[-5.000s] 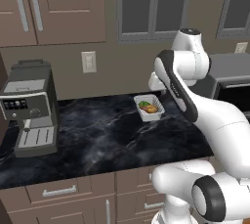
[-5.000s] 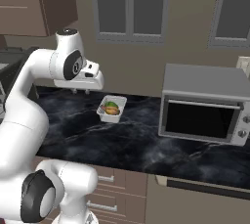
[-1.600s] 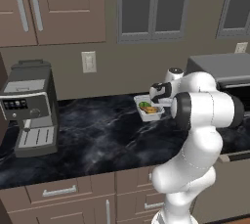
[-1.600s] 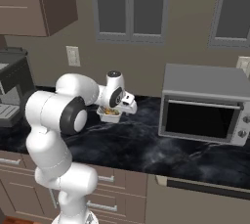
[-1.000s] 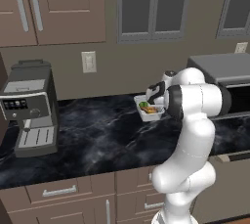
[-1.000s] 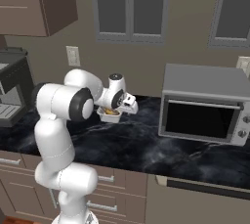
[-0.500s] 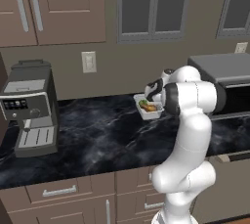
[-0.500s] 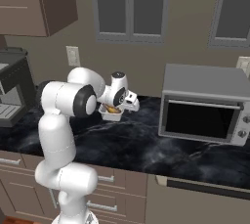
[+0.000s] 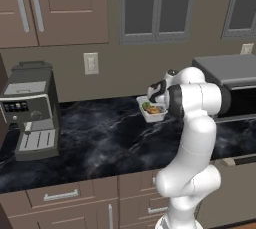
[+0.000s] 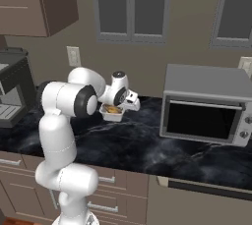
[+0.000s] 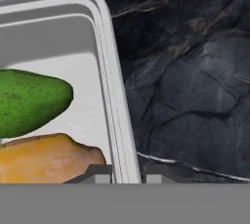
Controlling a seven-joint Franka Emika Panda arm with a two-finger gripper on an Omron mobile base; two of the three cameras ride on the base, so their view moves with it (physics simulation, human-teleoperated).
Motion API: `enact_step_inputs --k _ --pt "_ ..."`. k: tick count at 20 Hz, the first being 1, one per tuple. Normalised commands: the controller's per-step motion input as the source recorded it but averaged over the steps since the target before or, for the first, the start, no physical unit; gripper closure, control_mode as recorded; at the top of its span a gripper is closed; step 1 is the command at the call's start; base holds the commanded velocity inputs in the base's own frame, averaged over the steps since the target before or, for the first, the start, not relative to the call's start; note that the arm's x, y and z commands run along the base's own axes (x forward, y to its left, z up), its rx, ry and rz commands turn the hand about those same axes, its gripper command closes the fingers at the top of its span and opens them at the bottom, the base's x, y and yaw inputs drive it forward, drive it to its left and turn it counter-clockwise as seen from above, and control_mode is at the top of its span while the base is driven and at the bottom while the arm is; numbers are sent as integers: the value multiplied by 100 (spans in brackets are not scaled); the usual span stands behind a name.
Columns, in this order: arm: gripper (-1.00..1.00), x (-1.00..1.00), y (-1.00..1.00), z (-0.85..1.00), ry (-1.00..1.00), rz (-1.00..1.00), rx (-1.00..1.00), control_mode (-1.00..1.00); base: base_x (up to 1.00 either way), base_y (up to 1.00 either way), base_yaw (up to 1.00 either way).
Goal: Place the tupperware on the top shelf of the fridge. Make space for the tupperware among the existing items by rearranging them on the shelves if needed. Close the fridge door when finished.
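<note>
Jaws: in the hand view the two dark tips stand at the bottom centre, one on each side of the white wall of the tupperware (image 11: 117,120), drawn in against it; I take this as a clamp on the rim, though actual contact is hard to confirm.
Gripper: the gripper (image 11: 126,173) sits low over the tray's edge; in the left base view the gripper (image 9: 156,93) is at frame centre, right above the tray.
Why this hold: a lidless shallow tray gives no top to grab, so pinching one thin side wall is the likely way to lift it level and keep the food in.
Tupperware: the tupperware (image 9: 152,111) rests on the dark marbled counter (image 9: 100,133) near the back wall, centre of the left base view; in the right base view the tupperware (image 10: 112,112) is left of centre.
Food: a green piece (image 11: 29,100) at mid left and an orange-yellow piece (image 11: 49,162) at lower left, both inside the tray.
Arm: the white arm (image 9: 192,123) folds back on itself from lower right to reach the tray.
Surroundings: a coffee machine (image 9: 31,108) at the left of the left base view; a microwave (image 10: 209,103) at the right of the right base view, well apart from the tray.
Task stage: grasp just made, by my reading; lifting and carrying to the fridge are yet to come.
Risk: a one-wall pinch may let the tray tilt.
</note>
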Motion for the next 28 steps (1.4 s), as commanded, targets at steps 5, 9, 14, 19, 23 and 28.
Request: enact_step_inputs --k 5,9,14,19,23,28 --pt "100 0 38 -7 3 0 -4 -100 0 0 0" --pt "100 -37 29 24 -2 0 -3 -100 0 0 0" --pt "100 -43 38 55 -15 0 -4 -100 0 0 0" --pt "100 -54 37 68 -25 0 -4 -100 0 0 0" --pt "100 -76 22 86 -25 0 -2 -100 0 0 0" --pt "100 -94 0 97 -22 4 0 -100 0 0 0"
